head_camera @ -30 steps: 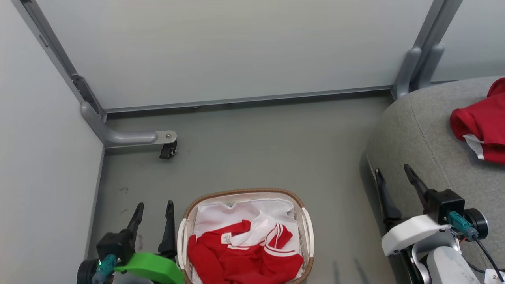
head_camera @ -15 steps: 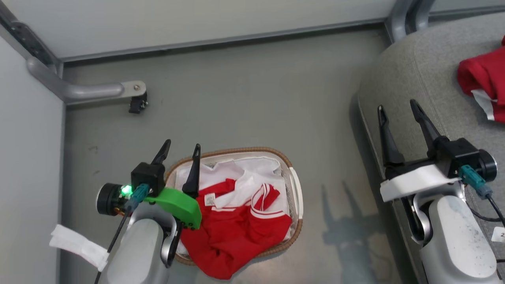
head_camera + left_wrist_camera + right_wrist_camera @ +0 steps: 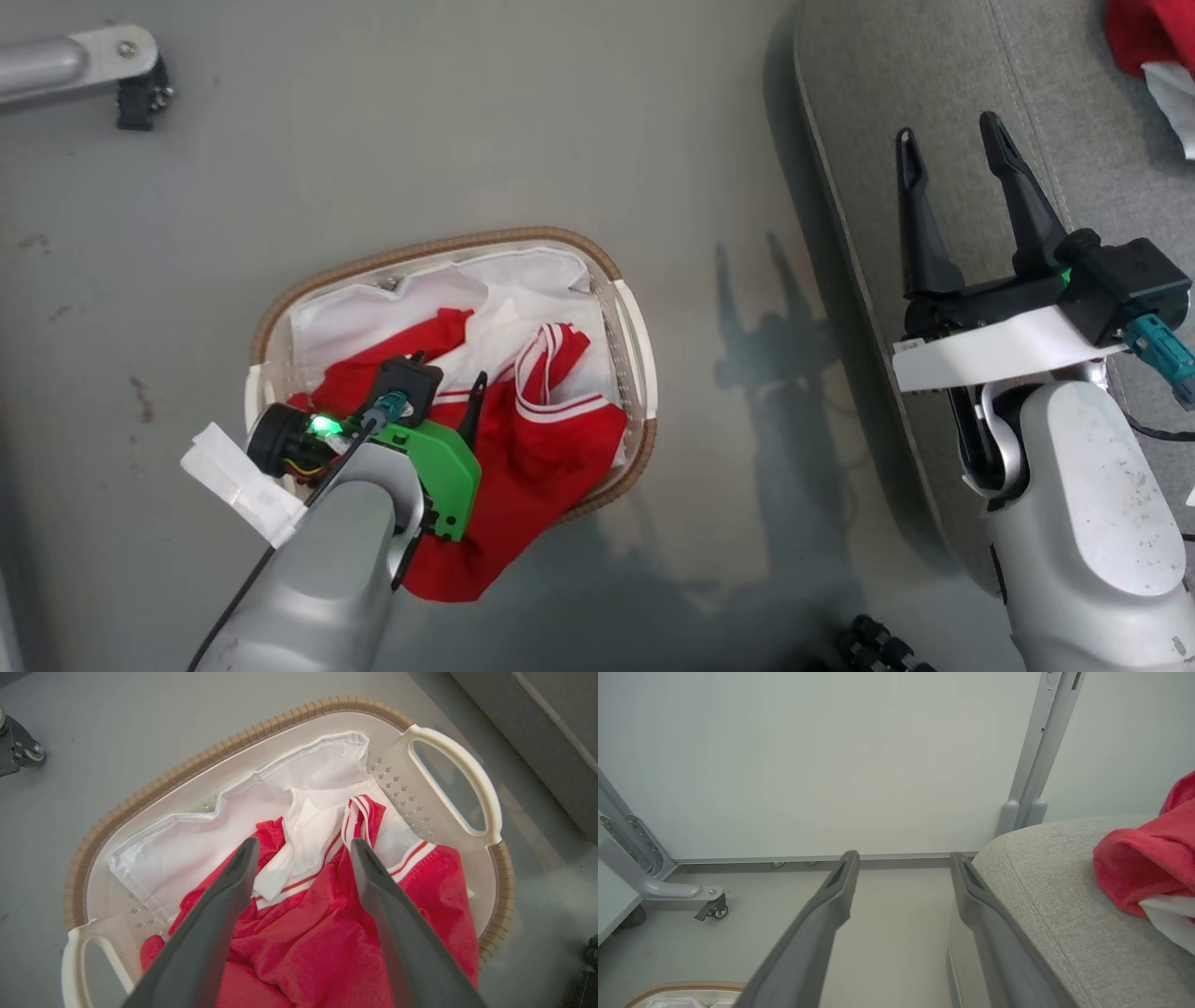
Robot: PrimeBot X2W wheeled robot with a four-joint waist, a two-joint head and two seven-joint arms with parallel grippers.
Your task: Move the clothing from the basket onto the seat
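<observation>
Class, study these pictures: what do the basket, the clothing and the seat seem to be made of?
Basket: likely smooth white plastic, moulded handles, punched holes; brown rim looks woven. Clothing: soft red fabric, creased, slightly fuzzy. Seat: grey woven upholstery, visible weave, stitched seam.

Head and left wrist cameras both overlook the basket (image 3: 439, 245).

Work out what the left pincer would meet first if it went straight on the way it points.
Most likely the clothing heaped in the basket: the open left pincer points down at its red folds, though the gap is hard to judge.
</observation>
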